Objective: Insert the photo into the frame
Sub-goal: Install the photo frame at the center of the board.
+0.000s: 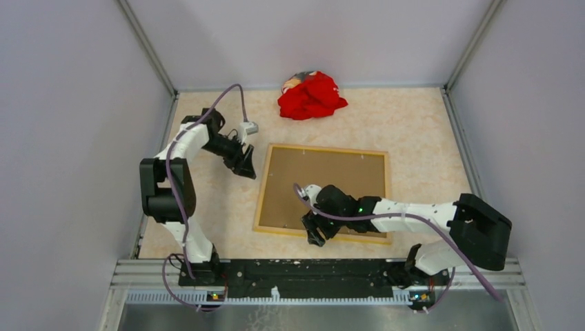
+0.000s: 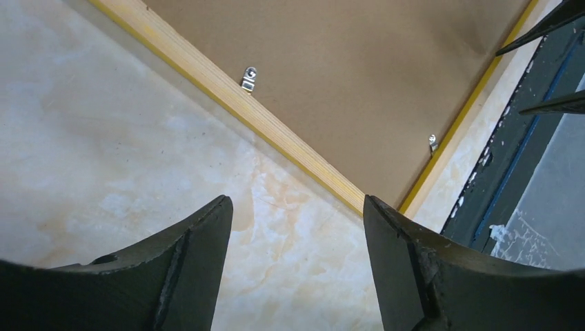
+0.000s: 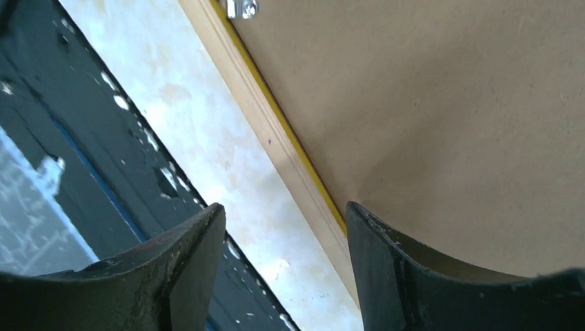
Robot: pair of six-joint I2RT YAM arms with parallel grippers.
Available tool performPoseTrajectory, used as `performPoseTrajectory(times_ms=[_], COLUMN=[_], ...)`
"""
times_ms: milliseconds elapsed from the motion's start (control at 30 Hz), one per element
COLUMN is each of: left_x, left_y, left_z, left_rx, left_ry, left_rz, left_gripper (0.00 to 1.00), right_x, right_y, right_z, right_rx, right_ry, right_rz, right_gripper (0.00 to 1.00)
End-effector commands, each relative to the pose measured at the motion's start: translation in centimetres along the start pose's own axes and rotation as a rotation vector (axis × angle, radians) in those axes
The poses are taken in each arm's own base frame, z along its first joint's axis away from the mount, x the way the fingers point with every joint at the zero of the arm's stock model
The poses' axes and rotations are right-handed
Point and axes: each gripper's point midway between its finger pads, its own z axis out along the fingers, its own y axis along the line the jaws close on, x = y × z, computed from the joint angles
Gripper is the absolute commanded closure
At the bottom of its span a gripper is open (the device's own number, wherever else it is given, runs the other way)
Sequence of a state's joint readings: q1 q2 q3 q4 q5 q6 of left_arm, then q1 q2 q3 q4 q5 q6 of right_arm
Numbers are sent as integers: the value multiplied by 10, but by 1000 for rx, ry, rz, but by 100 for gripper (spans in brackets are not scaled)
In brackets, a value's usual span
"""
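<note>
Right pincer [image 1: 316,236], jaws spread and holding nothing, hangs over the near rail of the frame [image 1: 263,193], at about 7 o'clock on the frame in the overhead view. In its wrist view the fingers straddle the pale wood rail [image 3: 276,145], one over the brown backing board [image 3: 428,103], one out toward the table edge.

Left pincer [image 1: 245,167], also spread and empty, sits over bare table [image 1: 207,207] just outside the frame's 10 o'clock corner.

The frame lies flat, back side up, mid-table, long axis running 9 to 3 o'clock. The backing board [image 1: 324,183] fills it, with small metal clips [image 2: 249,77] along the rails. The photo is not visible in any view; whether it lies under the board cannot be told.

A red cloth [image 1: 312,95] lies at 12 o'clock, well apart.

The right arm is nearer the frame.
</note>
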State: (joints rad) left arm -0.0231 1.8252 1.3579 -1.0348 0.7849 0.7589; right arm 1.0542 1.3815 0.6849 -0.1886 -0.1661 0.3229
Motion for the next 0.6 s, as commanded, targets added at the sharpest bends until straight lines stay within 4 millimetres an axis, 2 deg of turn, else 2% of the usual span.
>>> performPoseTrajectory(times_ms=[0, 100, 300, 400, 567], left_x=[-6, -3, 0, -4, -9], left_y=[-30, -40, -55, -70, -101], left_z=[-20, -25, -33, -41, -50], left_rx=[10, 9, -11, 3, 44], left_ry=[-42, -49, -75, -121, -220], left_rz=[62, 69, 130, 208, 365], left_gripper=[23, 8, 5, 3, 2], right_x=[-7, -4, 2, 2, 0], right_y=[-2, 1, -3, -1, 1], right_z=[-10, -9, -3, 1, 6], right_rx=[75, 125, 267, 301, 308], right_ry=[-54, -49, -10, 3, 5], right_rz=[-149, -212, -341, -396, -431], right_gripper=[37, 40, 46, 51, 68])
